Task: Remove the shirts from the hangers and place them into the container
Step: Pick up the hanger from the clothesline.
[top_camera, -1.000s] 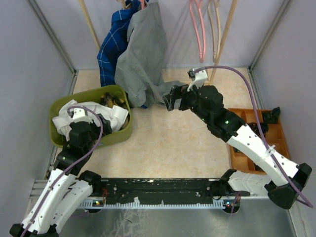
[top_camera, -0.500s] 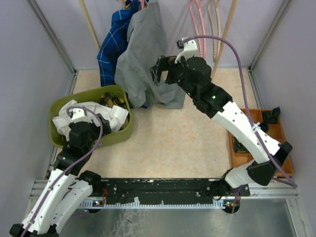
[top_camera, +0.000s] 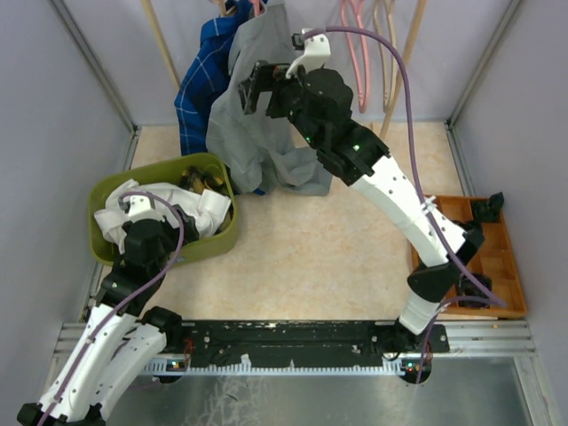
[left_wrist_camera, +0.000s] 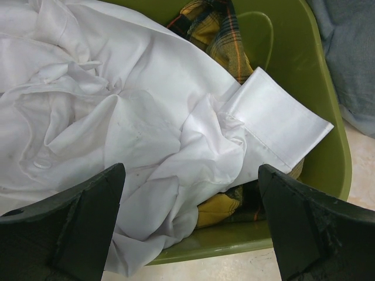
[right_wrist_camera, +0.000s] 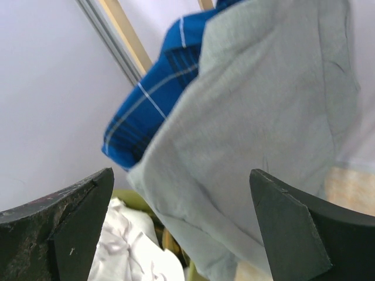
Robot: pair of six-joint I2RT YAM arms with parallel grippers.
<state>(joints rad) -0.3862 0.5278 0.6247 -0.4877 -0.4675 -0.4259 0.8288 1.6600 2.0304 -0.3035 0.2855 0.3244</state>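
The olive-green container [top_camera: 216, 248] at the left holds a crumpled white shirt [top_camera: 151, 201] over a yellow-and-black plaid shirt [left_wrist_camera: 220, 32]. My left gripper [left_wrist_camera: 190, 225] hovers open over the container's near rim [left_wrist_camera: 246, 239], empty. A grey shirt [top_camera: 257, 115] hangs at the back with a blue checked shirt [top_camera: 200, 80] behind it. My right gripper [top_camera: 257, 86] is raised in front of the grey shirt [right_wrist_camera: 263, 123], open, with nothing held. Empty pink hangers [top_camera: 357, 53] and a pale hanger [top_camera: 389, 53] hang at the back right.
Wooden rack poles [top_camera: 161, 40] slant up at the back, another pole [top_camera: 406, 62] on the right. An orange tray [top_camera: 506, 257] with black parts lies at the right edge. Grey walls close in both sides.
My right arm has lifted and swung left and back, from low by the grey shirt's hem up to its upper part. The left arm has not moved.
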